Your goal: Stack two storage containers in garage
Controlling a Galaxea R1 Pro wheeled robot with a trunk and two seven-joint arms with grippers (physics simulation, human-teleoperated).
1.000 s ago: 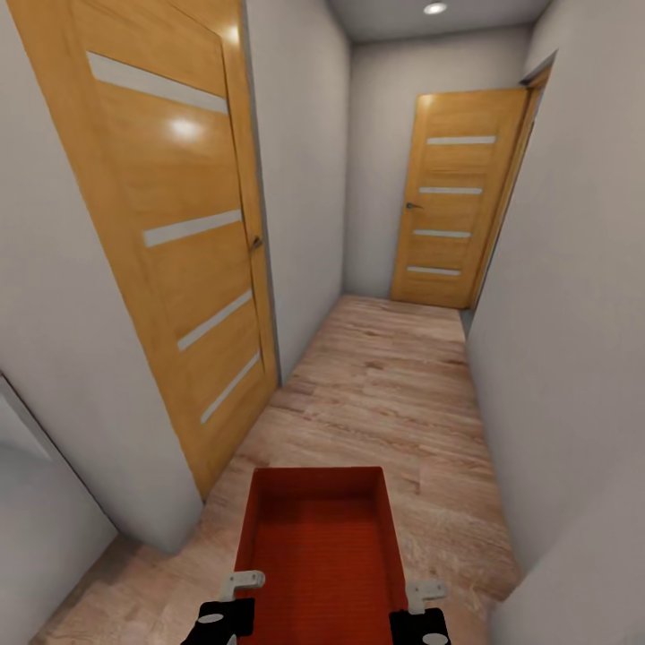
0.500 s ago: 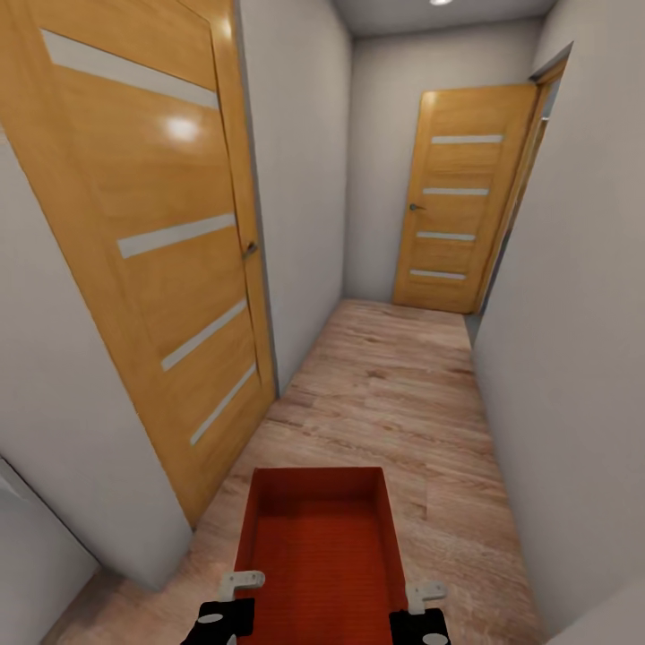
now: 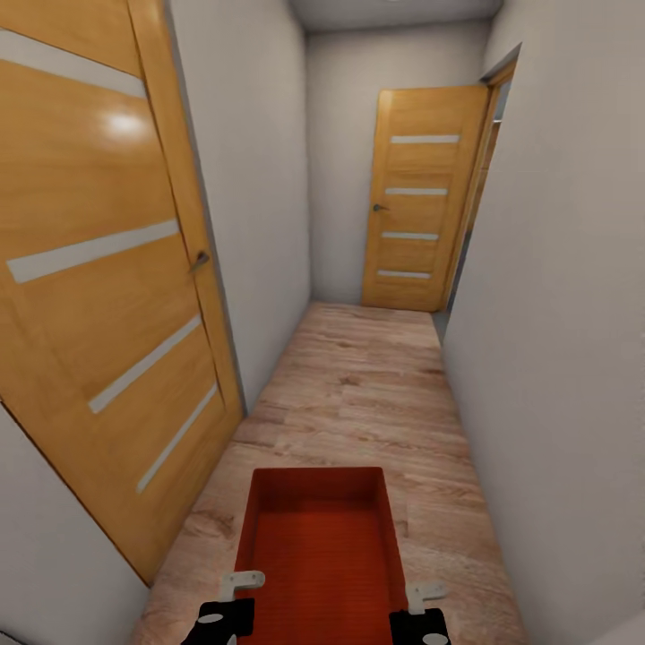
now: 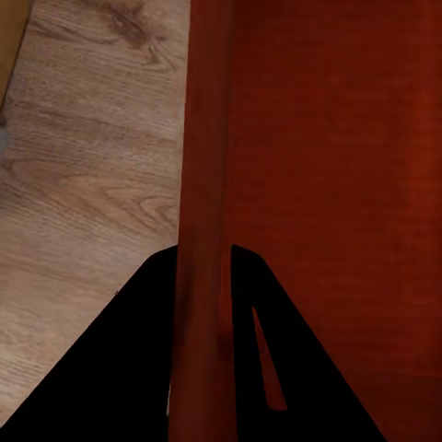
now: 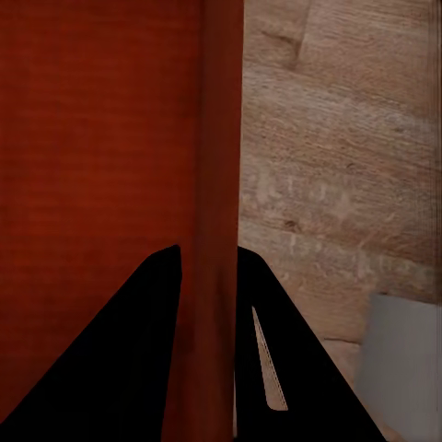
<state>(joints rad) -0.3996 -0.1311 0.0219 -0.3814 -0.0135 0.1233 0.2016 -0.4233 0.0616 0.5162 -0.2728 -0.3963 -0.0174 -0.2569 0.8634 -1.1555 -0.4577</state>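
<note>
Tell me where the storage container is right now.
In the head view, the storage container sits low and central, held between the left pincer and right pincer, above the hallway's wood floor.

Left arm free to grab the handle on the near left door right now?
Probably not: the left gripper is shut on the storage container wall, sharing the carry with the right gripper. The door handle sits well ahead.

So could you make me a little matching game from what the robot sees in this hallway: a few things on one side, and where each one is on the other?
Things:
1. orange-red rectangular storage container
2. big wooden door with pale stripes
3. smaller wooden door with pale stripes
4. light wood-plank floor

Places:
A. far end of the corridor
B. held between both grippers
C. close by on the left wall
D. running underneath, between the white walls

Pairs: 1-B, 2-C, 3-A, 4-D
</note>
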